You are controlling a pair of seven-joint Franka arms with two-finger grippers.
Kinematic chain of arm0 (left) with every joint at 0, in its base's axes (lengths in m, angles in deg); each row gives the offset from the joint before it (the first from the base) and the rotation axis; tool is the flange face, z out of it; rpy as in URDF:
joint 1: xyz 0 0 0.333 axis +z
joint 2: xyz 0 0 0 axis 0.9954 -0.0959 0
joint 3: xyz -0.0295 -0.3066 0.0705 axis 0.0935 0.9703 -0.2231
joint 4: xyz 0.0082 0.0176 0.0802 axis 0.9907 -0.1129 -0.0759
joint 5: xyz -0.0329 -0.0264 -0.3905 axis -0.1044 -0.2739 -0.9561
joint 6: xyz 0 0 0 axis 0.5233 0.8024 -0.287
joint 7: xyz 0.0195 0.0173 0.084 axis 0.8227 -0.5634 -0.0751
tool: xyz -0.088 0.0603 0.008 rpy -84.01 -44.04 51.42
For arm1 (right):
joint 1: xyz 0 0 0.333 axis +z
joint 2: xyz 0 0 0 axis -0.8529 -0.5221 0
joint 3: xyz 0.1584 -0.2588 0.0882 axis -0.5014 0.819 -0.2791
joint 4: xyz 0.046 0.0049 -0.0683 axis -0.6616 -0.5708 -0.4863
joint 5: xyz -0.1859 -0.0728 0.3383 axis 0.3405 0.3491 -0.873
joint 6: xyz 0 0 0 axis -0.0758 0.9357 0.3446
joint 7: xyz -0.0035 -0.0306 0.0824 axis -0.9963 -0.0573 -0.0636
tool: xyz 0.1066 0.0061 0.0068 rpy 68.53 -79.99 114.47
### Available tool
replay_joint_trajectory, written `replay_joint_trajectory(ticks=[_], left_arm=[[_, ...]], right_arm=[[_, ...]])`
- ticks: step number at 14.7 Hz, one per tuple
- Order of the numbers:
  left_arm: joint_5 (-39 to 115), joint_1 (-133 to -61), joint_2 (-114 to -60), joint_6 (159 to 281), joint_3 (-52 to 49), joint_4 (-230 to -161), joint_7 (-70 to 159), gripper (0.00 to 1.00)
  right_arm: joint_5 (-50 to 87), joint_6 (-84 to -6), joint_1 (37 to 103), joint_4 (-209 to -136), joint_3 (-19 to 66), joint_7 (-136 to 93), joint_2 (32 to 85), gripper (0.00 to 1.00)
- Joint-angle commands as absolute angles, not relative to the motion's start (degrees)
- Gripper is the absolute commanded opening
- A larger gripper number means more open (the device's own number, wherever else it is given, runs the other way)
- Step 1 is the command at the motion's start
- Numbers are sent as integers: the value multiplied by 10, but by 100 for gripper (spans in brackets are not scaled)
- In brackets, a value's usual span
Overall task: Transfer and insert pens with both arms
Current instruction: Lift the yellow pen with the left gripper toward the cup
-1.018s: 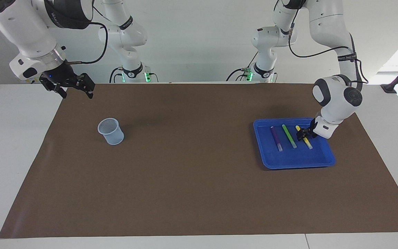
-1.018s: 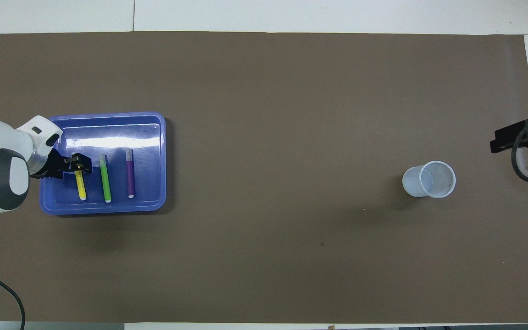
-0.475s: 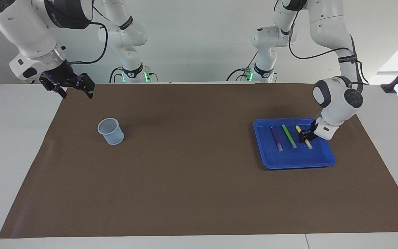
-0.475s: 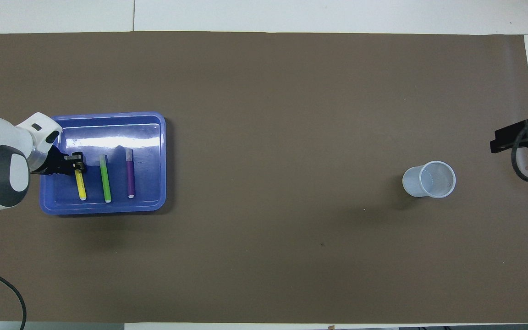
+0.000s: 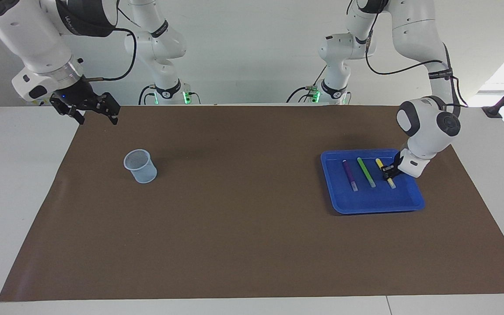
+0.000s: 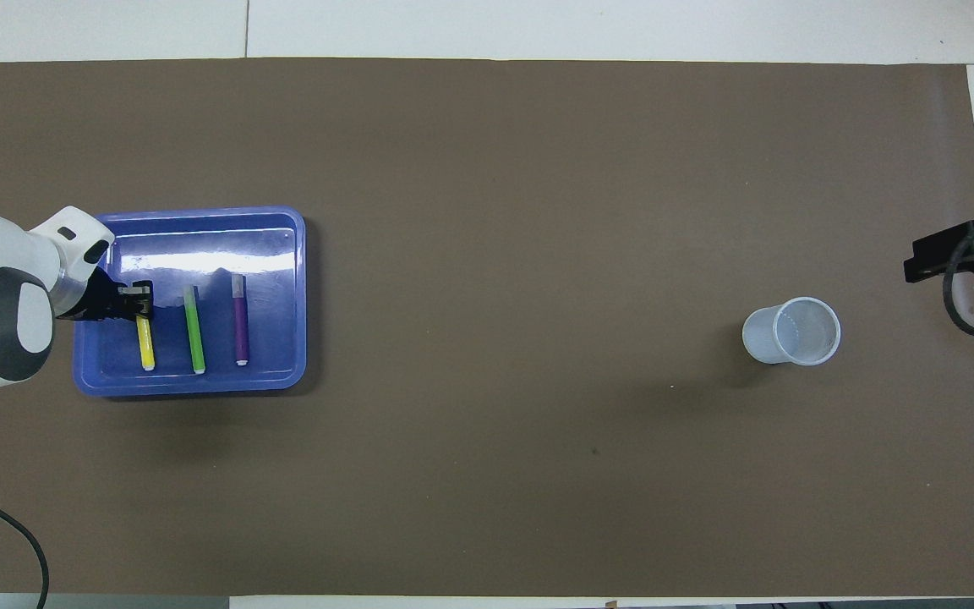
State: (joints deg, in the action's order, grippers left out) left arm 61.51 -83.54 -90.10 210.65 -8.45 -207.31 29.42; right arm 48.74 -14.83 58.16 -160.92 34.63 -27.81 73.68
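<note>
Three pens lie side by side in a blue tray [image 5: 374,208]: purple [image 5: 349,173], green [image 5: 365,172] and yellow [image 5: 379,164]. My left gripper [image 5: 388,173] is down in the tray, its fingers closed around the middle of the yellow pen, which still rests on the tray floor. In the overhead view the left gripper [image 6: 141,303] grips the yellow pen [image 6: 146,345] beside the green [image 6: 194,330] and purple [image 6: 240,320] pens. My right gripper [image 5: 96,114] hangs open and empty over the mat's edge at the right arm's end, waiting.
A translucent pale-blue cup [image 5: 140,166] stands upright on the brown mat toward the right arm's end, also in the overhead view [image 6: 791,331]. The bases of my two white arms, with green lights, stand at the back of the table [image 5: 169,92].
My left gripper's fingers have closed in on the yellow pen and shifted it slightly toward the tray's outer wall. The right arm has not moved.
</note>
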Motion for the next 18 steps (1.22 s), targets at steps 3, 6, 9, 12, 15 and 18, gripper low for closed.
replay_joint_trajectory(ticks=[3,6,9,12,15,18], left_arm=[[616,-841,-912,2066,-85,-2029,294,0],[613,-849,-906,1960,-76,-1967,313,0],[612,-851,-888,1880,-37,-1931,398,0],[557,-851,-863,1808,-2,-1910,543,0],[465,-848,-838,1800,40,-1907,712,0],[382,-844,-827,1807,98,-1897,886,0]], right_arm=[[479,-140,574,-1615,343,-265,745,100],[479,-140,574,-1615,343,-265,745,100],[479,-140,574,-1615,343,-265,745,100],[479,-140,574,-1615,343,-265,745,100],[479,-140,574,-1615,343,-265,745,100],[479,-140,574,-1615,343,-265,745,100]])
